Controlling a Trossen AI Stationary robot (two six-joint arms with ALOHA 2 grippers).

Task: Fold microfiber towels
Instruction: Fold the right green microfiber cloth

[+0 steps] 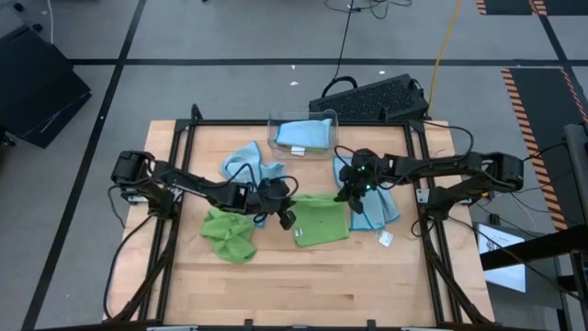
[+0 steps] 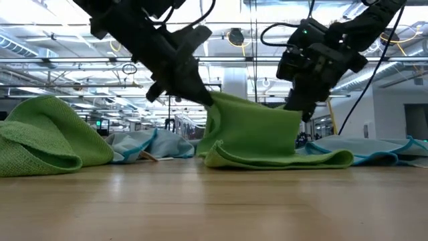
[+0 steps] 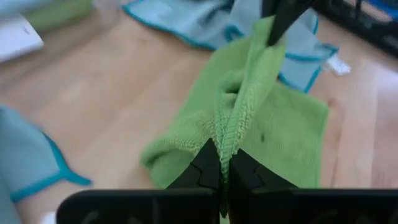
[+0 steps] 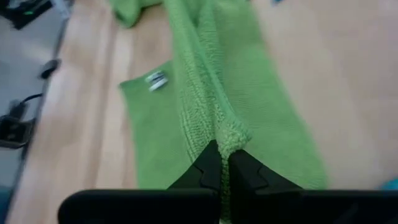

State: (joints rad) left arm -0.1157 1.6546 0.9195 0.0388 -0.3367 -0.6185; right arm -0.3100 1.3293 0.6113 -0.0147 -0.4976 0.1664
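A lime green towel (image 1: 322, 223) lies mid-table with one edge raised between my two grippers. My left gripper (image 1: 288, 210) is shut on that edge's left end and my right gripper (image 1: 350, 195) on its right end. In the low view the towel (image 2: 257, 130) drops from the held edge to a fold lying on the table (image 2: 281, 159). Its white tag (image 4: 155, 79) shows in the right wrist view. My left gripper pinches the green towel's raised edge (image 3: 231, 140) between its two fingers, slanting down from the table's left. The edge runs on, lifted, to the other gripper, while the towel's lower part rests on the table. My right gripper pinches the same raised edge at its other end (image 4: 231, 135) between both fingers, slanting down from the table's right. The cloth runs away from the fingers as a ridge, and its lower layers lie on the table.
A second green towel (image 1: 228, 234) lies crumpled at the near left. Blue towels (image 1: 378, 210) lie at the far left (image 1: 250, 167) and under the right arm. A clear bin (image 1: 317, 118) holding a blue towel stands at the far edge.
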